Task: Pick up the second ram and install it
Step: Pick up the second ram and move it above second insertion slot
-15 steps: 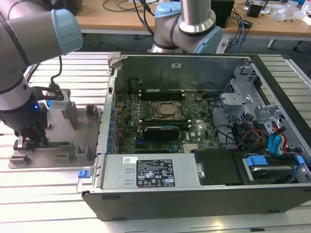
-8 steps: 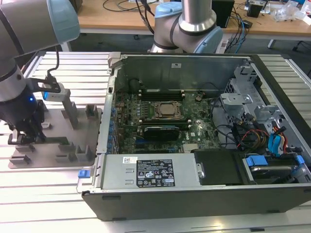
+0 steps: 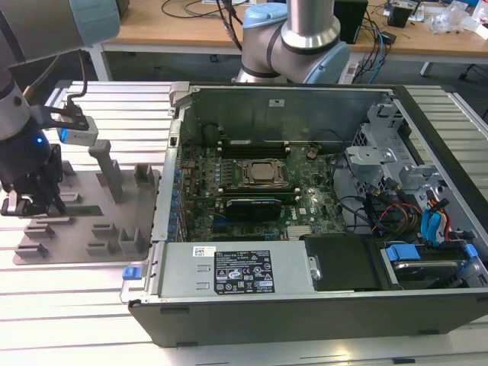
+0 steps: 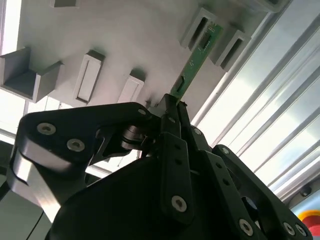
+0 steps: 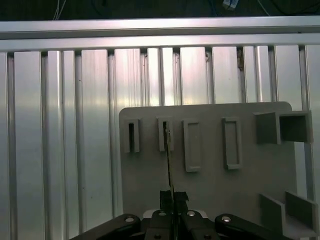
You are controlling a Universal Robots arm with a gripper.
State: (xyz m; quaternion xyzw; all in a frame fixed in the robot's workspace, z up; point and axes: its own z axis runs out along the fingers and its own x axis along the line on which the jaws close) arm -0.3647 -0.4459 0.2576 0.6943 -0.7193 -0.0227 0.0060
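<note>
The gripper [image 4: 172, 104] is pinching one end of the second ram [image 4: 194, 60] between its fingers [image 4: 169, 120]. The ram's other end is sitting among upright blocks [image 4: 190, 30] at the grey plate's [image 4: 125, 45] edge.

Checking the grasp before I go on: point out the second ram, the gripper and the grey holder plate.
second ram [image 4: 196, 57], second wrist view, middle of its green face.
gripper [image 4: 172, 102], second wrist view, between the fingertips, shut on the ram's end.
grey holder plate [image 5: 220, 195], first wrist view, bare flat surface.
</note>
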